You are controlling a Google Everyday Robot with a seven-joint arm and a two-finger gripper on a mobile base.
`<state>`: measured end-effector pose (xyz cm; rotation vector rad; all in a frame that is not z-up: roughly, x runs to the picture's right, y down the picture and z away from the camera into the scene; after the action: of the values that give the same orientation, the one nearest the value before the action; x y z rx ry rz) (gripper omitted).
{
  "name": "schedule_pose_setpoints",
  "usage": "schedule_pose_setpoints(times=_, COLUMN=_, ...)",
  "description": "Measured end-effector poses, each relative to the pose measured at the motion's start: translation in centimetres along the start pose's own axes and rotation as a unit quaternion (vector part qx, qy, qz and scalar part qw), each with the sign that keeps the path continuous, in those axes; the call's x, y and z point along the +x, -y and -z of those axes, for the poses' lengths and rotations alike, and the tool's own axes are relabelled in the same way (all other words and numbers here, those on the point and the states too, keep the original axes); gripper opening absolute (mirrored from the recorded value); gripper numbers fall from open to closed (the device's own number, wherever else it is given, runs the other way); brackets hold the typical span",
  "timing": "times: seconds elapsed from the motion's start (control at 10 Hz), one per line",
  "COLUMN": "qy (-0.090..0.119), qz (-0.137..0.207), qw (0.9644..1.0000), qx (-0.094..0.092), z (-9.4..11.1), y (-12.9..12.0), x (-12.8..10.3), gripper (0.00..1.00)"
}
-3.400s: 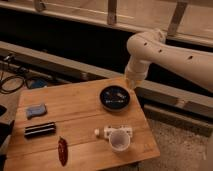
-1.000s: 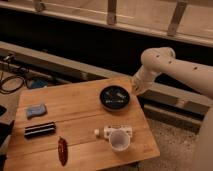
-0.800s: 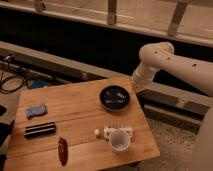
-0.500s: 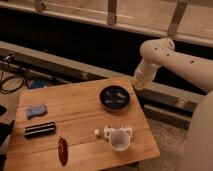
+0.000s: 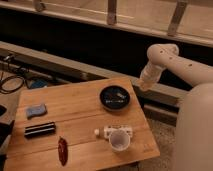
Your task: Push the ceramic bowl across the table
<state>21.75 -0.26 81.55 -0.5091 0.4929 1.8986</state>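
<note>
Your counter (image 5: pixel 70 107) lay below and to the left of the fingers (image 5: pixel 143 87), which were a little apart, hanging just past its far right corner. The black bowl (image 5: pixel 115 97) sat on the counter just left of the fingers, not touching them. The white mug (image 5: pixel 119 141) stood by the front edge, well apart from them, and a blue sponge (image 5: pixel 36 110) lay far to their left.

The tabletop (image 5: pixel 75 107) is matt light wood with visible grain; the ceramic bowl (image 5: pixel 115 97) is glossy black; the claw (image 5: pixel 143 86), off the tabletop's far right corner, looks smooth.
</note>
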Motion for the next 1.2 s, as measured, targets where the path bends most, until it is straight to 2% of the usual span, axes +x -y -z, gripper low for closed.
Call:
schedule_pose_setpoints(times=0.2, qy=-0.002, qz=-0.007, qw=1.0, qx=-0.003, z=-0.4, y=-0.1, x=0.0, gripper=0.19)
schedule_pose_setpoints(times=0.4, qy=-0.007, qz=-0.014, qw=0.9999, qx=-0.005, z=-2.1, y=0.6, x=-0.8, gripper=0.19)
schedule_pose_setpoints(times=0.7, qy=-0.009, qz=-0.028, qw=0.9995, qx=-0.013, z=-2.7, y=0.6, x=-1.0, gripper=0.19)
schedule_pose_setpoints(times=1.1, qy=-0.015, qz=-0.037, qw=0.9991, qx=-0.014, z=-5.3, y=0.6, x=-1.5, gripper=0.19)
schedule_pose_setpoints(times=1.2, qy=-0.015, qz=-0.042, qw=0.9989, qx=-0.015, z=-5.4, y=0.7, x=-1.6, gripper=0.19)
